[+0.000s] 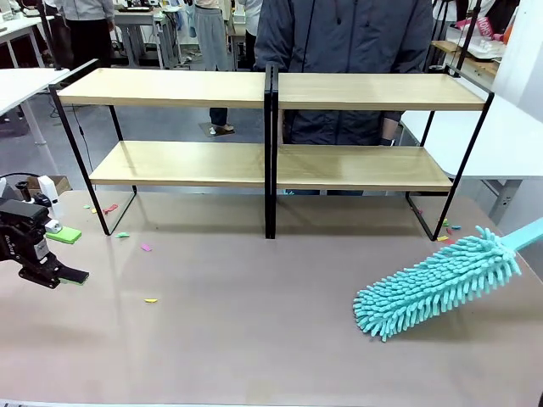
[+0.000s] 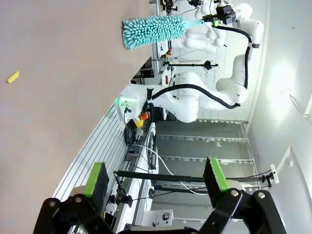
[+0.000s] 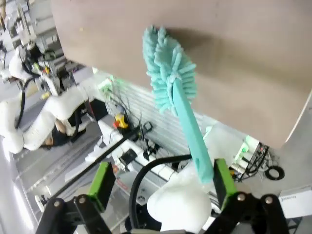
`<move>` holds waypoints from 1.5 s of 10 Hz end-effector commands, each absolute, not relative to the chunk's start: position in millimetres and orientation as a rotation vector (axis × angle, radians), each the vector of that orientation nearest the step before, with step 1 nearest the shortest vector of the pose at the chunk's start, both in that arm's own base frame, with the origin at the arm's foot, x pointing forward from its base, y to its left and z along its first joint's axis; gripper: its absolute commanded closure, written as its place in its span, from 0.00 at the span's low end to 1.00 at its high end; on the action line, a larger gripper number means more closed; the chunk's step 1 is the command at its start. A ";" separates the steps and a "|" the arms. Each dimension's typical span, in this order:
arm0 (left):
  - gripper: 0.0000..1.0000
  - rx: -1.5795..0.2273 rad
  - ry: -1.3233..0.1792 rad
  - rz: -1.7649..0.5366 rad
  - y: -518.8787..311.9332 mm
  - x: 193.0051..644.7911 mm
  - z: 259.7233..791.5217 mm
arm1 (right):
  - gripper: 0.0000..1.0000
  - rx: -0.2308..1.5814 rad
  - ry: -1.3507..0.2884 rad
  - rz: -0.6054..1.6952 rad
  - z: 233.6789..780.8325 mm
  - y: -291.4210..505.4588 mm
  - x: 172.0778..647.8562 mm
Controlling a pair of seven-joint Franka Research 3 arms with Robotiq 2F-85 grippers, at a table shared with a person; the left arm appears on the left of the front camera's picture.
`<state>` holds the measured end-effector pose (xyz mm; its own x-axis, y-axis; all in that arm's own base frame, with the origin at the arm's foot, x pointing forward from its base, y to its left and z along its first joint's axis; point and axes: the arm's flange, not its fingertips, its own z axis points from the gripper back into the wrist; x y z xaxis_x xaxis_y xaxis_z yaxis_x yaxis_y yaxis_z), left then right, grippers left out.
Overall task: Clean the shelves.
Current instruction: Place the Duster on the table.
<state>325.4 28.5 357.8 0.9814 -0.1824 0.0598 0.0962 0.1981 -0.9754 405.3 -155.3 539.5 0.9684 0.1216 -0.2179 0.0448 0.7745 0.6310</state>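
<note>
Over tabletop [image 1: 254, 339] front of shelves [image 1: 271, 93], teal duster [image 1: 437, 284] tilts, handle up; right gripper [image 3: 158, 187] & left gripper [image 2: 156, 180] jaws apart

A: what kind of place is this?
B: looks like a robotics lab. White tables [image 1: 25, 80] and people standing at the top of the front view, plus a white robot arm [image 2: 195, 97] and loose cables [image 2: 156, 161] in the left wrist view.

No readable txt, labels or nos. anywhere in these views
</note>
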 end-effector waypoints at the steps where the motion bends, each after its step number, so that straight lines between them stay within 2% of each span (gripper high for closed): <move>1: 0.00 -1.381 0.066 -0.184 25.7 324.4 361.6 | 0.00 0.652 0.162 -0.058 551.1 -167.4 408.0; 4: 0.00 -1.381 0.066 -0.184 25.7 324.4 361.6 | 0.00 0.787 0.129 -0.041 584.5 -184.8 396.7; 8: 0.00 -1.381 0.066 -0.184 25.7 324.4 361.6 | 0.00 1.067 0.307 -0.003 604.2 -177.6 365.7; 9: 0.00 -1.381 0.066 -0.184 25.7 324.4 361.6 | 0.00 1.055 0.389 0.085 598.3 -169.1 358.4; 10: 0.00 -1.381 0.066 -0.184 25.7 324.4 361.6 | 0.00 1.000 0.254 0.033 599.5 -180.9 374.2; 15: 0.00 -1.381 0.066 -0.184 25.7 324.4 361.6 | 0.00 1.000 0.254 0.033 599.5 -180.9 374.2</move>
